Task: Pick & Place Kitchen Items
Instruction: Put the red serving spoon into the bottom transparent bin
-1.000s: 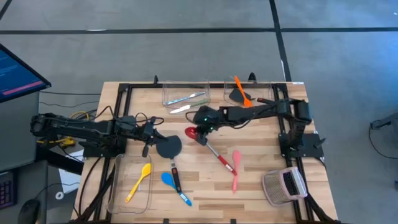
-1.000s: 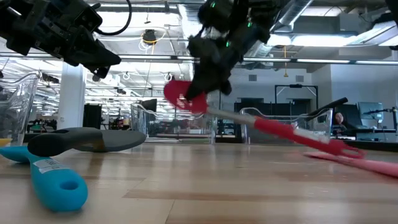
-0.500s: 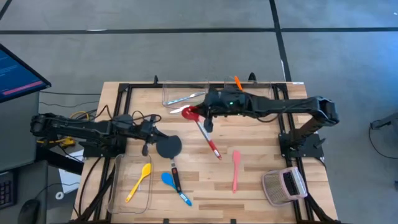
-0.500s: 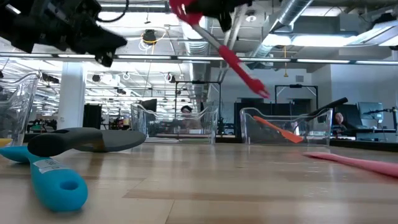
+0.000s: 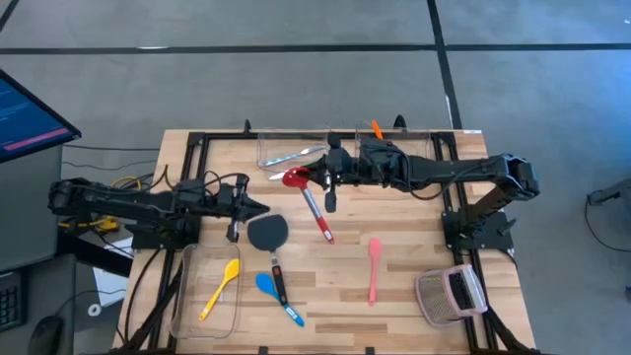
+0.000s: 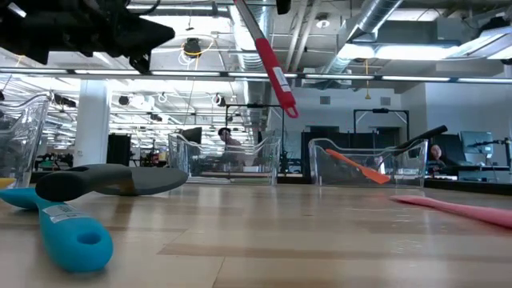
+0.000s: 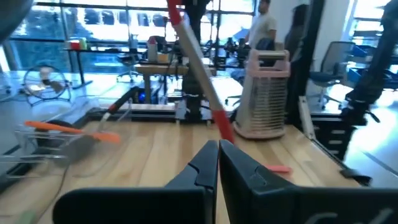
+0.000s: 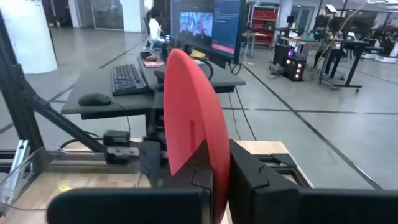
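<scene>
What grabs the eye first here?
The red slotted spoon, held off the table by the right pincer near the back bins, handle hanging down toward the table's middle. Next, the left pincer, shut and empty, hovering beside a black turner lying at centre-left.

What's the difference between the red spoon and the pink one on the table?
The red slotted spoon is up off the table, clamped at its head by the right gripper with its handle hanging down; the pink spatula lies flat on the wood, untouched. The red one sits near the table's middle, by the clear bins; the pink one lies closer to the grey mesh object. Both are slim, long-handled utensils.
</scene>
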